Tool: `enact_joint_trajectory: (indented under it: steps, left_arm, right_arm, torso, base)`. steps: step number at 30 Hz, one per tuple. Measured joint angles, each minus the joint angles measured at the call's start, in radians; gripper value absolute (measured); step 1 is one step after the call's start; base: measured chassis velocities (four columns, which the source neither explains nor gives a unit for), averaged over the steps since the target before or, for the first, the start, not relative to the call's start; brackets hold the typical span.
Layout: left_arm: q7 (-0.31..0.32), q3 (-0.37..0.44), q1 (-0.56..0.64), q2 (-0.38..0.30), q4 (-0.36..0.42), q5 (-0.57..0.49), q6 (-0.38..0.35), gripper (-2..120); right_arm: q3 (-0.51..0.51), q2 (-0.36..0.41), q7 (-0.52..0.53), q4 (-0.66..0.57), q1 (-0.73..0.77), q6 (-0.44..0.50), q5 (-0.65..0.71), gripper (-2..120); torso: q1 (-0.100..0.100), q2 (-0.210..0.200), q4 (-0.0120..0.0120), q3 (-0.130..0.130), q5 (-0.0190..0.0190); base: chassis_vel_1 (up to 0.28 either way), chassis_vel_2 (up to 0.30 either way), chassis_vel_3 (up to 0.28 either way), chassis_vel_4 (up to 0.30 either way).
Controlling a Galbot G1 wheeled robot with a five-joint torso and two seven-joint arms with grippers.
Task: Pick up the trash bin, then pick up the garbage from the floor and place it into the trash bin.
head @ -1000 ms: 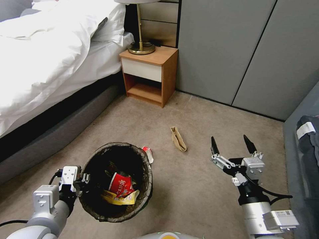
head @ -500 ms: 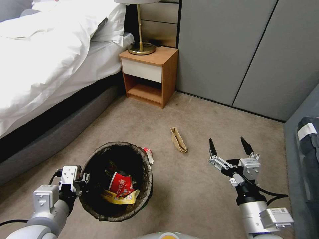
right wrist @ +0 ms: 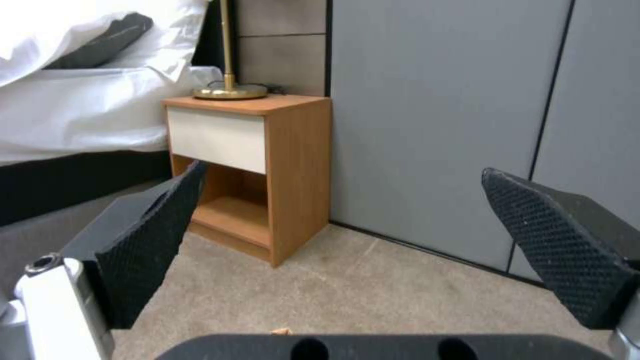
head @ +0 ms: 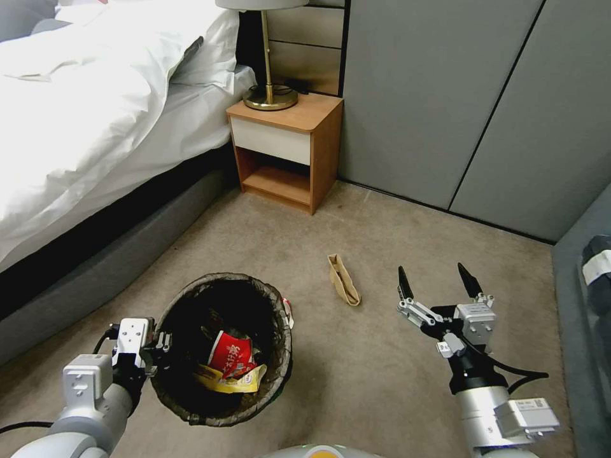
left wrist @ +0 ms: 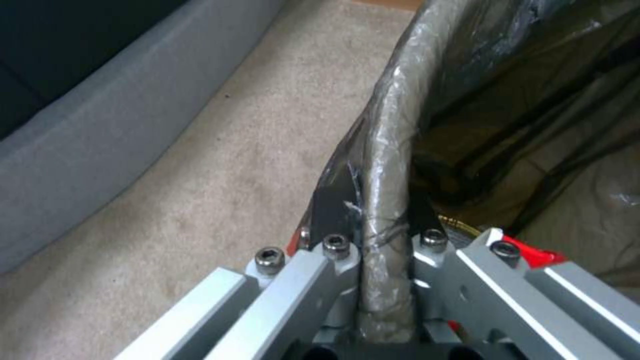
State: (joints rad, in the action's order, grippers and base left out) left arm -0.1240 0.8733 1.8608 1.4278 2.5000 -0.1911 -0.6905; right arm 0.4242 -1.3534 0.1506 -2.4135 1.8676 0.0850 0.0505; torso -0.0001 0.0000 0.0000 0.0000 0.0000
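The trash bin (head: pixel 282 331), with a dark liner over its rim, hangs at lower left. My left gripper (head: pixel 160 346) is shut on its near-left rim. The left wrist view shows the jaws of the left gripper (left wrist: pixel 383 240) clamped on the lined rim (left wrist: pixel 390 145). Inside the bin lie a red packet (head: pixel 230 356) and a yellow wrapper (head: pixel 234 381). Of the garbage on the carpet, a brown paper bag (head: pixel 343 280) lies mid-floor and a red-and-white packet (head: pixel 288 310) pokes out behind the bin. My right gripper (head: pixel 435 281) is open and empty, right of the bag, with its black fingers (right wrist: pixel 150 240) spread wide.
A bed (head: pixel 95 127) with white bedding runs along the left. A wooden nightstand (head: pixel 286 149) with a brass lamp (head: pixel 270 95) stands at the back against grey wall panels (head: pixel 477 95). A grey seat (head: pixel 582 331) borders the right. Open carpet lies between the bin and the nightstand.
The whole head view has shifted slightly, so the camera moved. The right gripper has sunk a little and drifted left, still open. The left gripper keeps its hold on the bin rim.
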Motion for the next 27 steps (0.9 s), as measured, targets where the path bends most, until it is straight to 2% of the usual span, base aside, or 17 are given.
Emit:
enact_joint_trajectory:
  steps: [16,27]
  left_arm:
    - [0.002,0.000,-0.001,-0.002,0.000,-0.005,0.000,1]
    - [0.008,0.012,0.006,-0.002,0.000,-0.017,-0.004,1]
  right_arm:
    - [-0.006,-0.001,0.005,0.014,-0.010,-0.029,-0.007,100]
    - [-0.046,0.021,0.027,0.085,-0.134,-0.177,0.053,100]
  torso:
    - [0.000,0.000,0.0000,0.000,0.0000]
    - [0.000,0.000,0.0001,0.000,0.0001]
  base:
    - [-0.071,0.068,0.064,-0.066]
    - [0.000,0.000,0.000,0.000]
